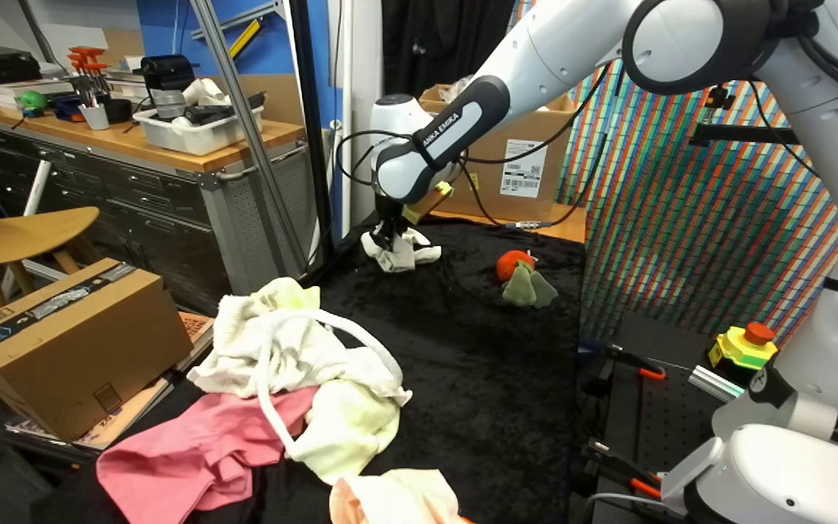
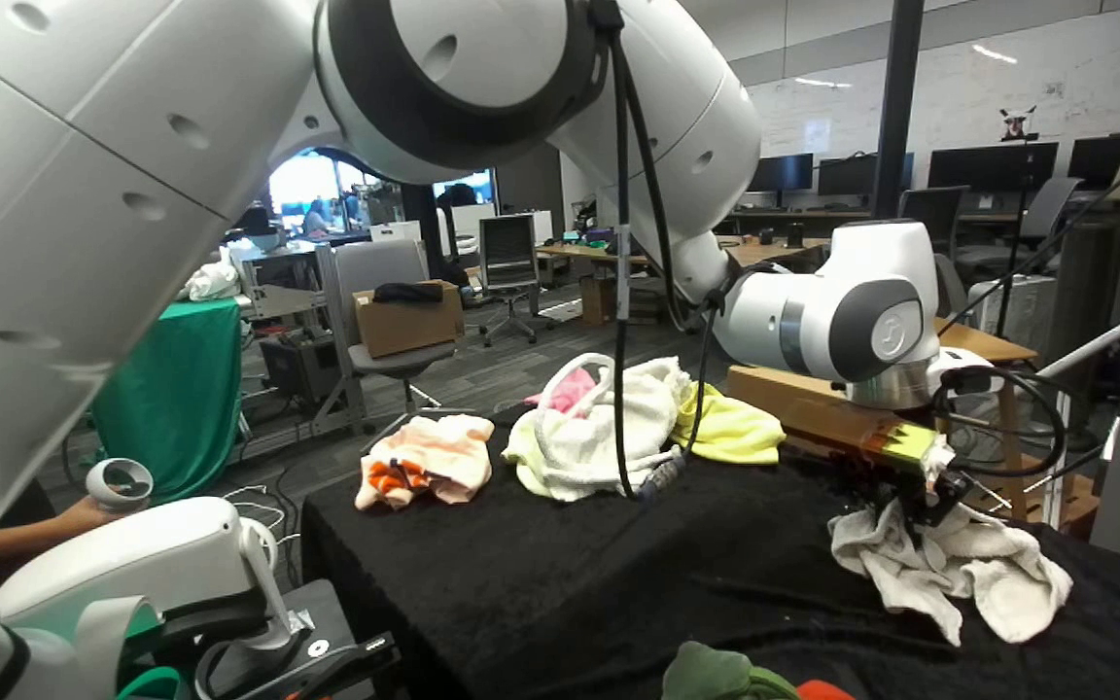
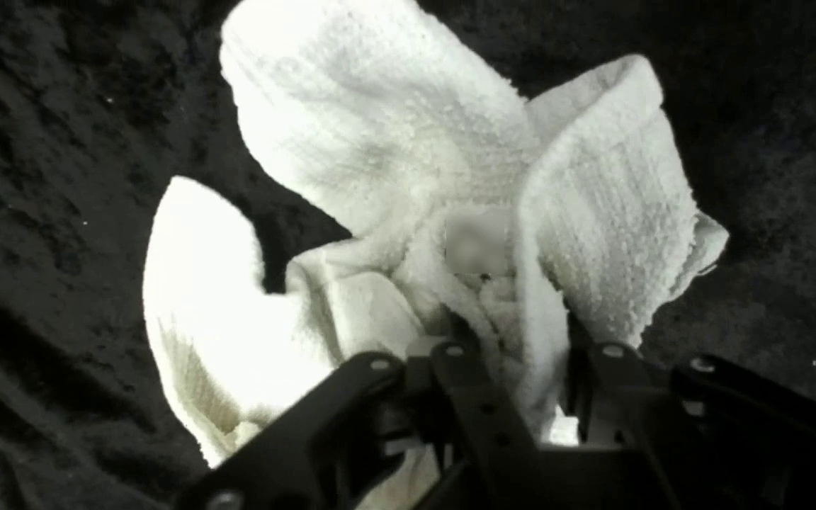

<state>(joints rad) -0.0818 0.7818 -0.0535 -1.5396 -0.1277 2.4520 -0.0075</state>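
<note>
Over black cloth (image 1: 492,386), arm (image 1: 561,62) outstretched, downturned pincer (image 3: 518,336) astride white towel (image 3: 380,127)

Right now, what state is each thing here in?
White towel: crumpled
Gripper: closing on a fold of that towel
Pale cloth pile: heaped, untidy
Pink cloth: crumpled
Peach cloth: crumpled
Black cover: spread, wrinkled
Taped box: closed
Tall box: open
Red button: pressed or not, can't tell

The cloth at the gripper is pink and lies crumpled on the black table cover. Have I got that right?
Not quite, the colour is wrong: the wrist view shows that the cloth at the gripper is white, not pink. It does lie crumpled on the black table cover.
</note>
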